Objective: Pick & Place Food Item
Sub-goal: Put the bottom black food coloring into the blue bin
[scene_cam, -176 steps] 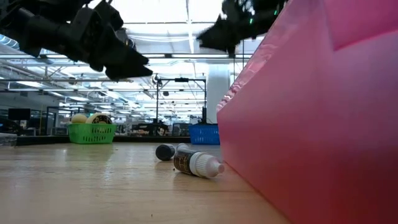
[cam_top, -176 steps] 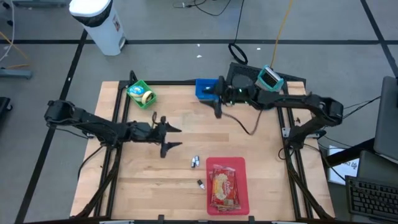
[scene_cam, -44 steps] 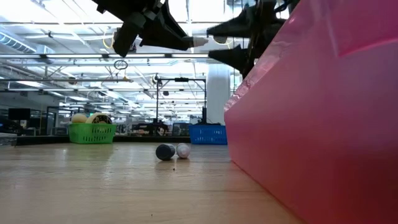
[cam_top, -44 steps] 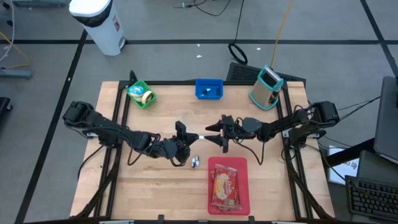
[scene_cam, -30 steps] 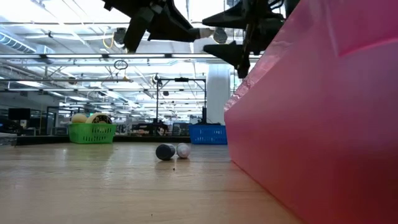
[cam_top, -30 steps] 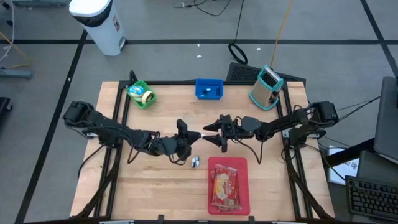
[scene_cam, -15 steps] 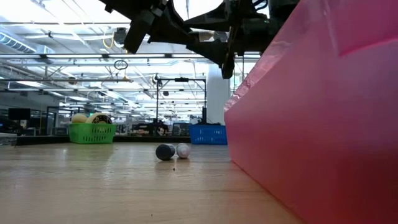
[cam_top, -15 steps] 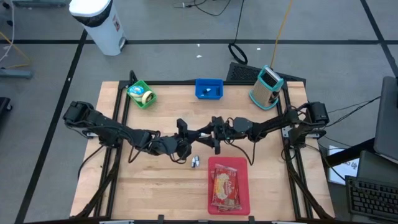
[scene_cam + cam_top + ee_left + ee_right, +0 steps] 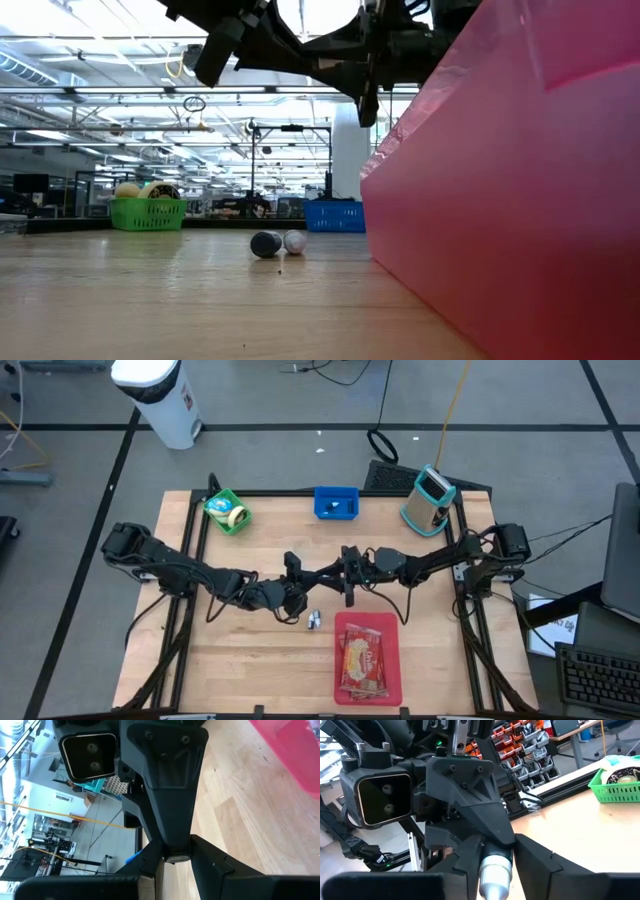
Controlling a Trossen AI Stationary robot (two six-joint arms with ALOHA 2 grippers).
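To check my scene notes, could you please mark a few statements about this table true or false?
1. The left gripper and right gripper meet above the table's middle. True.
2. The left gripper holds a bottle. True.
3. The pink tray is empty. False: a snack packet lies in it.
4. The green basket sits at the table's near right corner. False: it is at the far left corner.
5. Two small items lie on the table beside the tray. True.
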